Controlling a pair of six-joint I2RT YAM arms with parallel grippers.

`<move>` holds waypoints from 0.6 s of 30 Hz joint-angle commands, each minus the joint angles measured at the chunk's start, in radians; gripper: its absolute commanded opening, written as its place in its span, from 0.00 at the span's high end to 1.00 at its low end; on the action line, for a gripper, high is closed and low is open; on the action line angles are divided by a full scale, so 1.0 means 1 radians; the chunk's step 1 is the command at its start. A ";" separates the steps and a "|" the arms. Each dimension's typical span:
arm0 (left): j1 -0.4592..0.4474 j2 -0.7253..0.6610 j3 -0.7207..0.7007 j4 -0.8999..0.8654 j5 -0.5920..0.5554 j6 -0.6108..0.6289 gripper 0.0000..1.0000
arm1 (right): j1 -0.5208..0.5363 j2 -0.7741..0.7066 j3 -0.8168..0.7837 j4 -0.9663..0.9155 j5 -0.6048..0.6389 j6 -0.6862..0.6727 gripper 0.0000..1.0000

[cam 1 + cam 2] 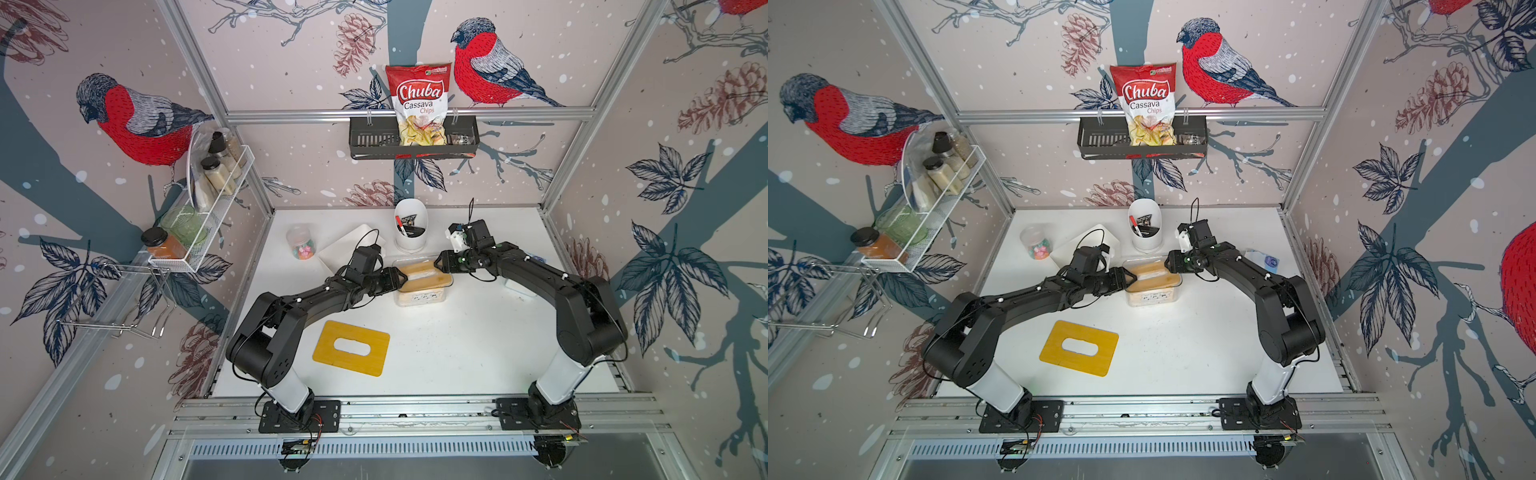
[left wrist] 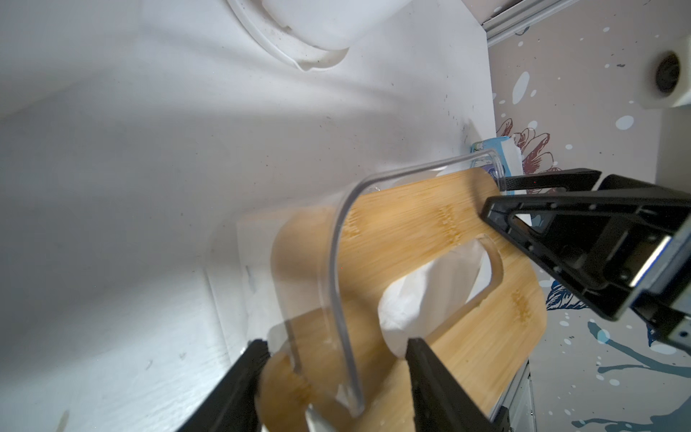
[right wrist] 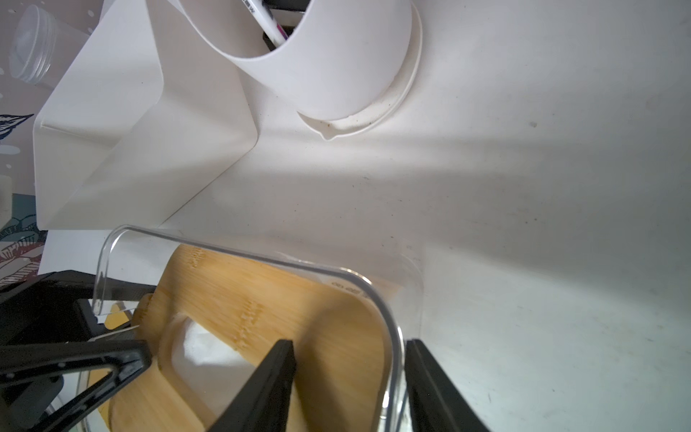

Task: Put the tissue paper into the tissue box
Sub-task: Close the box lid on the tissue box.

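Note:
The tissue box [image 1: 419,298] [image 1: 1152,300] is a clear plastic tub at mid-table. A bamboo lid [image 1: 428,281] [image 2: 411,224] [image 3: 261,295] with an oval slot lies askew in its opening. White tissue paper [image 2: 422,291] [image 3: 202,351] shows through the slot, inside the box. My left gripper [image 1: 401,276] [image 2: 334,348] is at the box's left end, open, with its jaws straddling the end wall and the lid's edge. At the right end my right gripper [image 1: 436,264] [image 3: 347,344] is open, with one finger over the lid and the other outside the wall.
A slotted yellow plate [image 1: 351,348] lies flat near the front. Behind the box stand a white cup [image 1: 410,232] with markers, a white tray [image 1: 347,245] and a clear jar [image 1: 301,245]. A blue packet [image 1: 1264,262] lies by the right wall.

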 commanded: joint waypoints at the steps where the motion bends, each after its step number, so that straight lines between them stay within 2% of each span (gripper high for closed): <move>1: -0.006 -0.018 -0.002 0.130 0.059 0.017 0.41 | -0.004 0.006 -0.004 -0.062 -0.086 -0.016 0.45; 9: -0.006 -0.036 -0.007 0.077 0.020 0.043 0.49 | -0.017 0.010 0.015 -0.071 -0.087 -0.019 0.41; 18: 0.019 -0.033 -0.039 0.101 0.025 0.025 0.65 | -0.032 0.017 0.023 -0.078 -0.079 -0.029 0.39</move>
